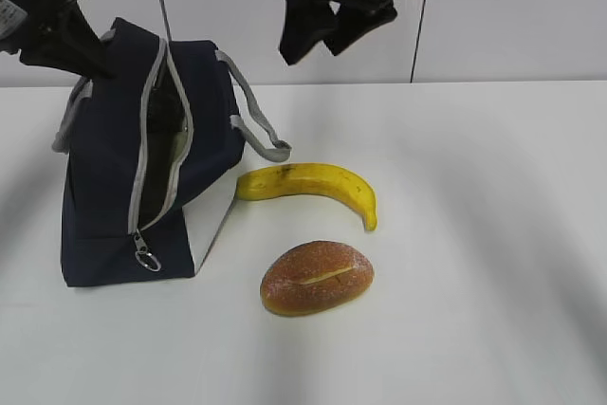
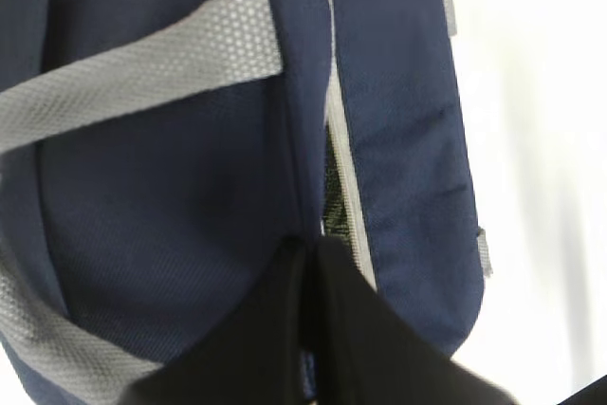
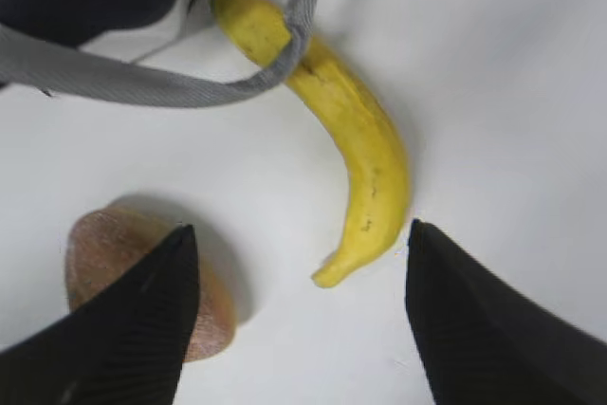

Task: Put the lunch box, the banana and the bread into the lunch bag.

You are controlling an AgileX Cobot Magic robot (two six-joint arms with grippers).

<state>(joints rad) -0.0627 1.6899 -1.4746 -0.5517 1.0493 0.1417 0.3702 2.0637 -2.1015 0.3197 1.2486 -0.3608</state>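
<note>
The navy lunch bag (image 1: 114,187) stands at the left with its zipper open along the top. My left gripper (image 1: 95,65) is shut on the bag's fabric at the upper far edge, pinching it beside the zipper tape (image 2: 346,187). The banana (image 1: 313,185) lies on the table right of the bag, and the bread (image 1: 318,277) lies in front of it. My right gripper (image 1: 315,49) hangs open and empty high above them. In the right wrist view the banana (image 3: 360,149) and bread (image 3: 104,253) lie below my open right gripper (image 3: 299,234). The lunch box is out of view.
A grey strap handle (image 3: 190,87) of the bag droops over the banana's near-bag end. The bag's metal ring pull (image 1: 145,258) hangs at the front lower end of the zipper. White tabletop (image 1: 474,234) stretches to the right.
</note>
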